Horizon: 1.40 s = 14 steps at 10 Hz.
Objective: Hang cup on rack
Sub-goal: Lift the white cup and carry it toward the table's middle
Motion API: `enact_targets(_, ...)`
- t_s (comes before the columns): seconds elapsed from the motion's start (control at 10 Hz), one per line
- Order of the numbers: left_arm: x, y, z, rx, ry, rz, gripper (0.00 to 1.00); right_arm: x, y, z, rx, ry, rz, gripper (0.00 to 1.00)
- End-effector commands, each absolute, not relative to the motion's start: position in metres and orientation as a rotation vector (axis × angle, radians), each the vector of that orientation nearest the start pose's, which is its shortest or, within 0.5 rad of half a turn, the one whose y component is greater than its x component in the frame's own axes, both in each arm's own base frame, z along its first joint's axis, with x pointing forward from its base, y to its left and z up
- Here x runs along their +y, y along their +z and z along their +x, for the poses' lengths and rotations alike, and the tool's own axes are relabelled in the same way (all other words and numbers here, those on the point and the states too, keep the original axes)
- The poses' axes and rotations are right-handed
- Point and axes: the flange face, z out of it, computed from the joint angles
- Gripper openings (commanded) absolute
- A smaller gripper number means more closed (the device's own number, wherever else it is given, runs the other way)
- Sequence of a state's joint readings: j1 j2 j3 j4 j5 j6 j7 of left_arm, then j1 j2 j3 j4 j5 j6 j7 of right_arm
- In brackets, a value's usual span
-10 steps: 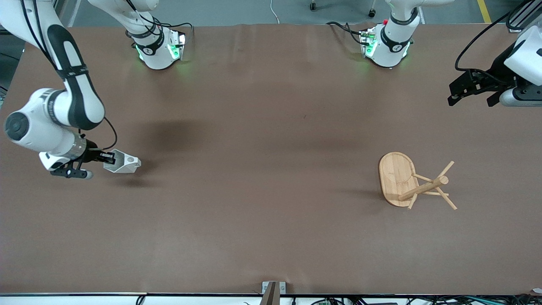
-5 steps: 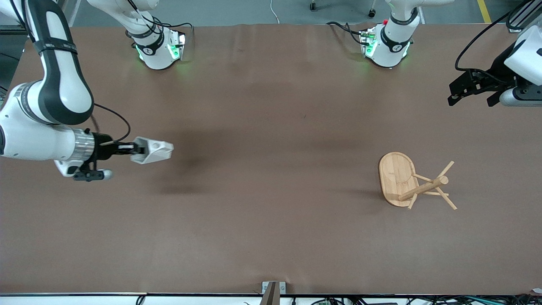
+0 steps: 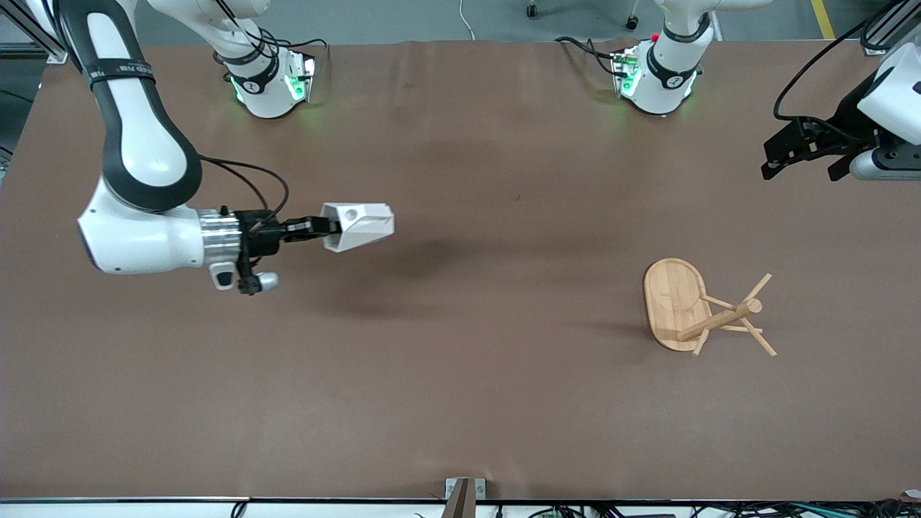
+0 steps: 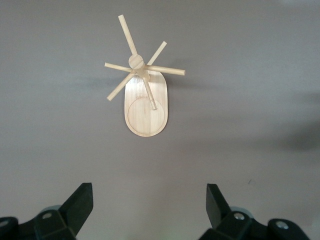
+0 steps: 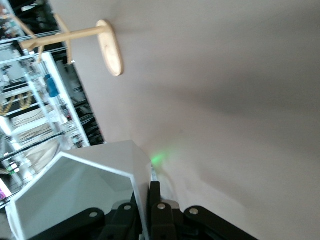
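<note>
The white faceted cup (image 3: 357, 226) hangs in the air on its side, its pierced tab handle facing up. My right gripper (image 3: 327, 229) is shut on the cup's wall, one finger inside the rim and one outside. It holds the cup over bare table toward the right arm's end. The right wrist view shows the cup (image 5: 75, 195) pinched in the right gripper (image 5: 145, 200), with the rack (image 5: 107, 45) far off. The bamboo rack (image 3: 701, 309) stands toward the left arm's end. My left gripper (image 3: 784, 162) waits open above the table's edge there. In its wrist view the left gripper (image 4: 150, 205) is empty, the rack (image 4: 145, 100) below.
Both arm bases (image 3: 270, 79) stand along the table's back edge. A small metal bracket (image 3: 464, 489) sits at the table edge nearest the front camera. Shelving (image 5: 30, 110) shows past the table in the right wrist view.
The right arm has carried the cup from near the right arm's end toward the middle of the table, turning the cup's handle upward. The left arm has not moved.
</note>
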State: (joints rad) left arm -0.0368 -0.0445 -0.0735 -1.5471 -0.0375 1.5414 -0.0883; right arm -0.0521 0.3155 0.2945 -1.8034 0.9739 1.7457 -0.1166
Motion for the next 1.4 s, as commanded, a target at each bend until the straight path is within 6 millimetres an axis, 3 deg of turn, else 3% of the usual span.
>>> enact_targets(0.0,-0.069,0.649,0.537,0.144,-0.033,-3.161,1.00,0.238,0.406,0.571,-0.004,0.486,-1.981,0.01)
enact_targets(0.1,-0.080,0.646,0.537,0.214,-0.024,-3.159,1.00,0.251,0.399,0.569,0.010,0.512,-1.931,0.01)
enact_targets(0.3,-0.112,0.648,0.532,0.614,-0.036,-3.104,1.00,0.270,0.400,0.564,0.031,0.538,-1.873,0.01)
enact_targets(0.5,-0.146,0.647,0.519,0.956,0.015,-3.034,1.00,0.295,0.386,0.560,0.082,0.556,-1.883,0.01)
enact_targets(0.6,-0.175,0.647,0.508,1.082,0.040,-3.003,1.00,0.304,0.387,0.558,0.083,0.545,-1.887,0.01)
enact_targets(0.8,-0.253,0.648,0.475,1.341,0.046,-2.911,1.00,0.316,0.385,0.550,0.106,0.570,-1.839,0.01)
enact_targets(1.3,-0.374,0.642,0.420,1.759,0.097,-2.908,1.00,0.321,0.388,0.548,0.142,0.594,-1.794,0.01)
